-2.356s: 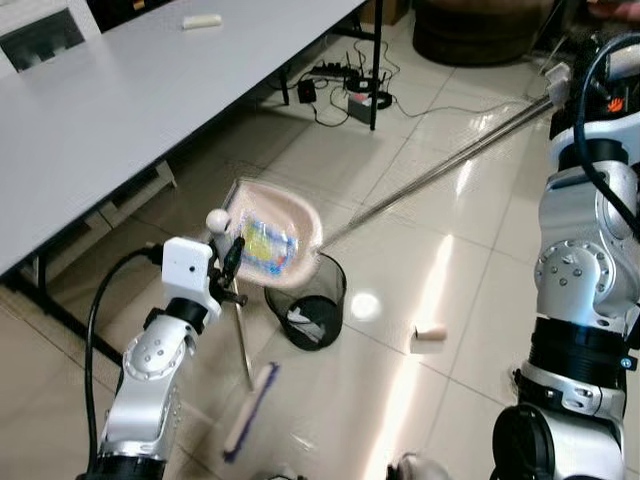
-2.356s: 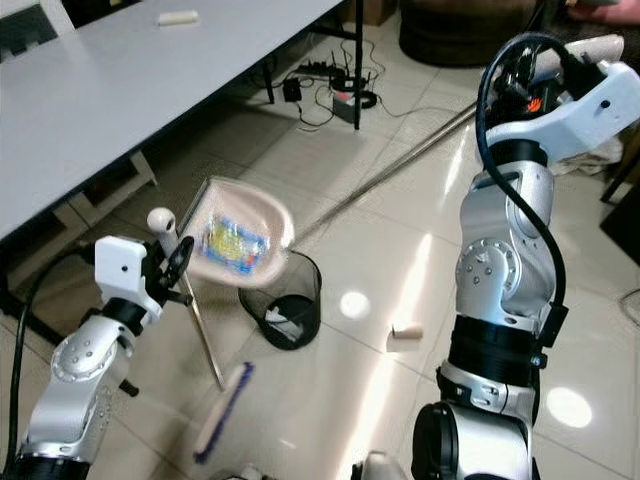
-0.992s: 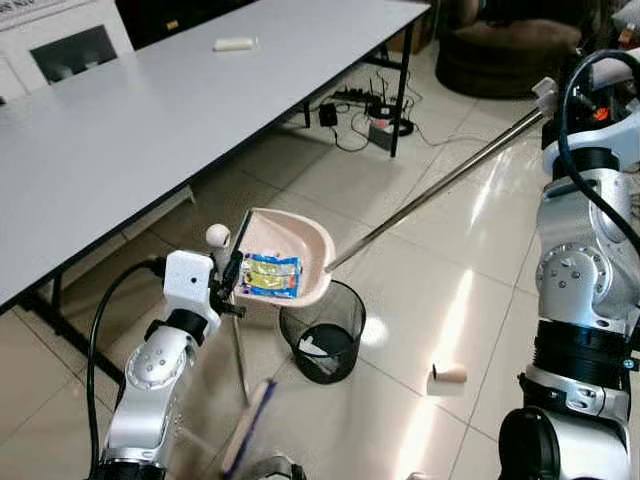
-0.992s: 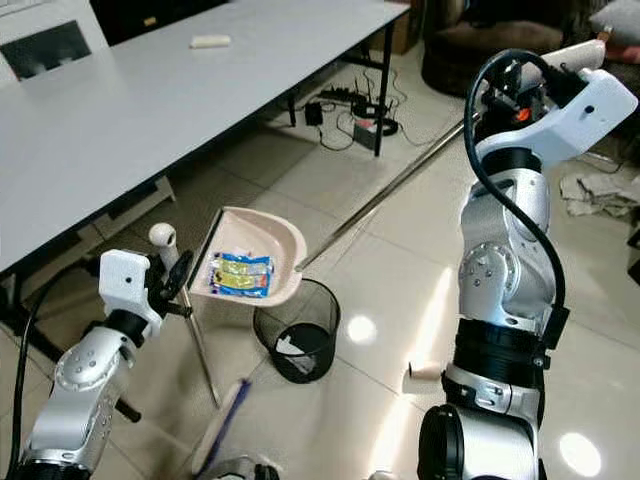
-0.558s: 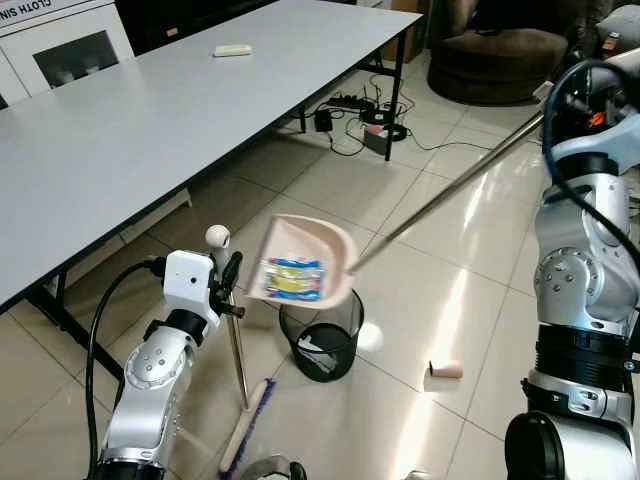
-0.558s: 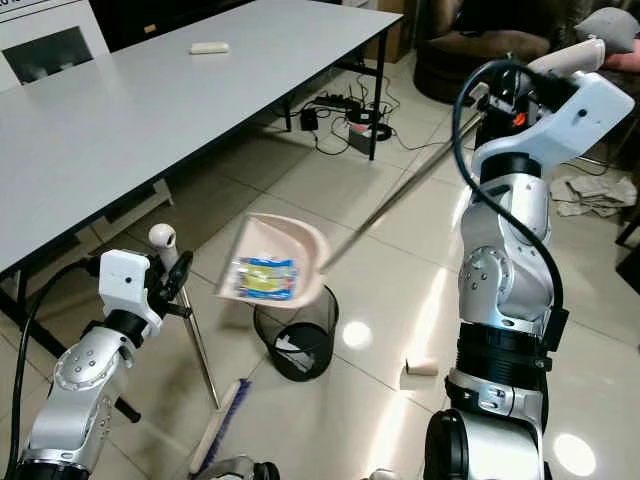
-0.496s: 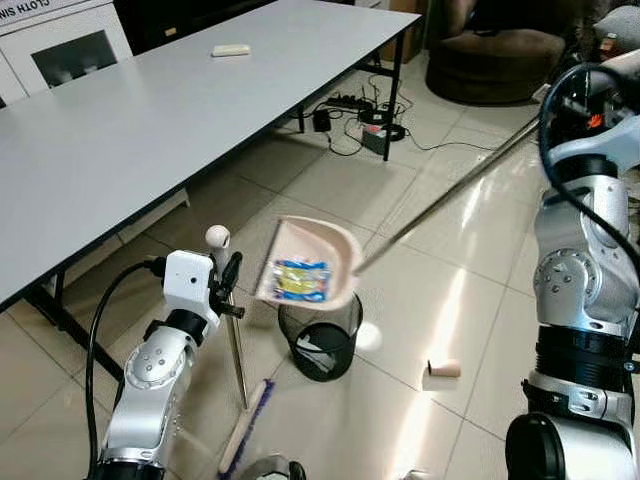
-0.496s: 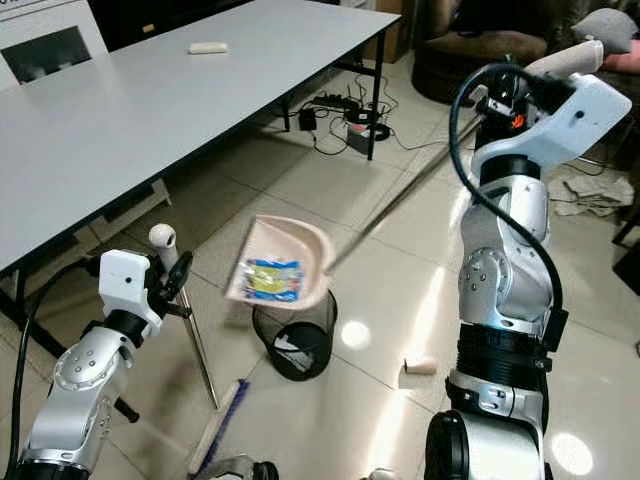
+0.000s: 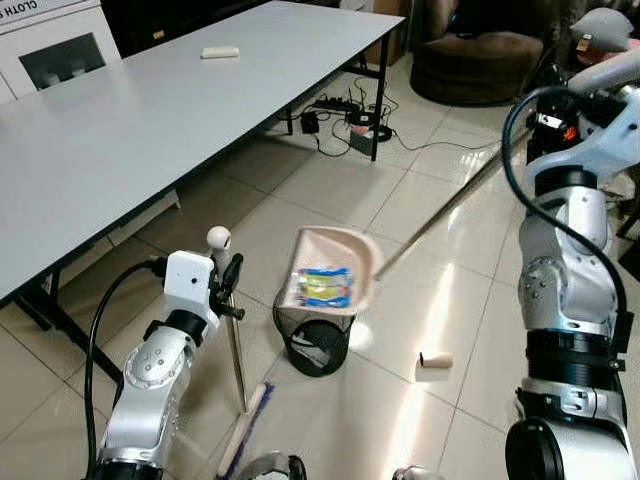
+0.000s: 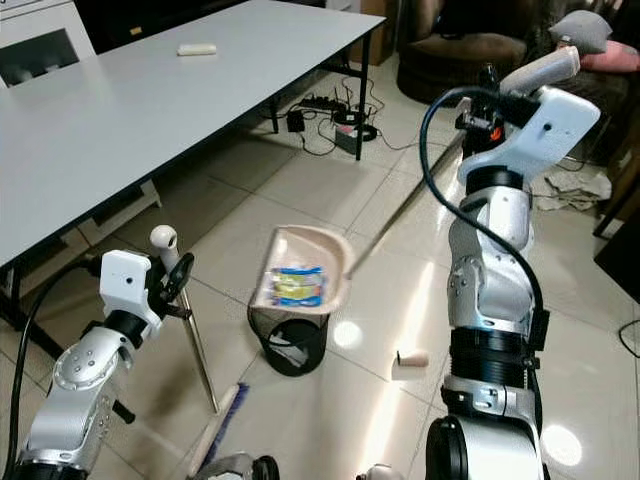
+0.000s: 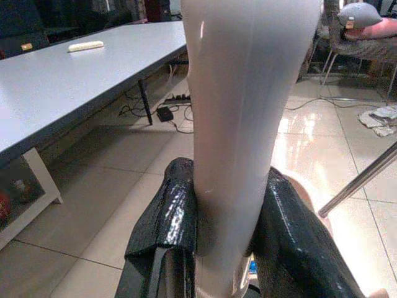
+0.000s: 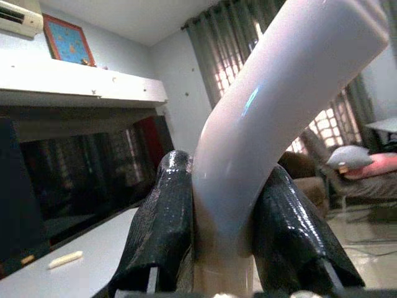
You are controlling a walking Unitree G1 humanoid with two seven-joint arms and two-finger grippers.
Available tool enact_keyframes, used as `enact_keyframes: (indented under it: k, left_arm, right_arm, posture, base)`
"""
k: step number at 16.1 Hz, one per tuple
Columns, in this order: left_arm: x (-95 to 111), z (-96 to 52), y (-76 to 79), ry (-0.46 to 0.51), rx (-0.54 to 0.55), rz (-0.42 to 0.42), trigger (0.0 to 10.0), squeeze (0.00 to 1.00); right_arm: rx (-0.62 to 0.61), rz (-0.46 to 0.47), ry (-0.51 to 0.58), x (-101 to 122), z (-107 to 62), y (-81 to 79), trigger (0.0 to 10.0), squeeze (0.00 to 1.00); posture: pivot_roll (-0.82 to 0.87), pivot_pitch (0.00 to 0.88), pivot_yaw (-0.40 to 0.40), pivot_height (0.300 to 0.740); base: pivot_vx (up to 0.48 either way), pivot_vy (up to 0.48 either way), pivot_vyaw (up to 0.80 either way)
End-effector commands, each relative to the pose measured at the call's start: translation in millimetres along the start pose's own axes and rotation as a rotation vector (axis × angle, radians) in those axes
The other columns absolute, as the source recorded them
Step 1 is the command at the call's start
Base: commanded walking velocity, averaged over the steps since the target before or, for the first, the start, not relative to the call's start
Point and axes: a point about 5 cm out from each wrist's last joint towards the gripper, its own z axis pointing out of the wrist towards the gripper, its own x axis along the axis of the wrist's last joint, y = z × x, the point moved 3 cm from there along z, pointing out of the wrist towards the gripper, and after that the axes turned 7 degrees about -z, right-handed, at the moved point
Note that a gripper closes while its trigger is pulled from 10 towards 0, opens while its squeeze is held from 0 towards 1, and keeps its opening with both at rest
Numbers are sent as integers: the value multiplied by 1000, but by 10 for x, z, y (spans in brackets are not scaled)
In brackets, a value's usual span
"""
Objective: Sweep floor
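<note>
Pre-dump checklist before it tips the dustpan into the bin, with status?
1. Right gripper clamped on dustpan handle: ok.
2. Left gripper clamped on broom handle: ok.
3. Dustpan over the black bin: ok, the pan hangs above the bin's mouth.
4. Wrapper in the pan: ok, not yet dropped.
5. Pan tilted enough to slide the wrapper out: not yet.
6. Floor clean: not ok, a small roll lies on the tiles right of the bin.
</note>
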Motion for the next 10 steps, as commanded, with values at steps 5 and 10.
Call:
enact_keyframes:
  k: [5,10]
  left_arm:
    - [97,-40,-22,24,-1,24,10000,0]
    - [112,-105,-39,20,12,24,10000,0]
  right_arm:
    - [-10,6,89,68,11,-1,10000,0]
    - [-18,-16,130,70,103,9,10000,0]
  posture:
    - [25,103,78,740]
    - [31,127,73,740]
  base:
    - [0,0,0]
    - [0,0,0]
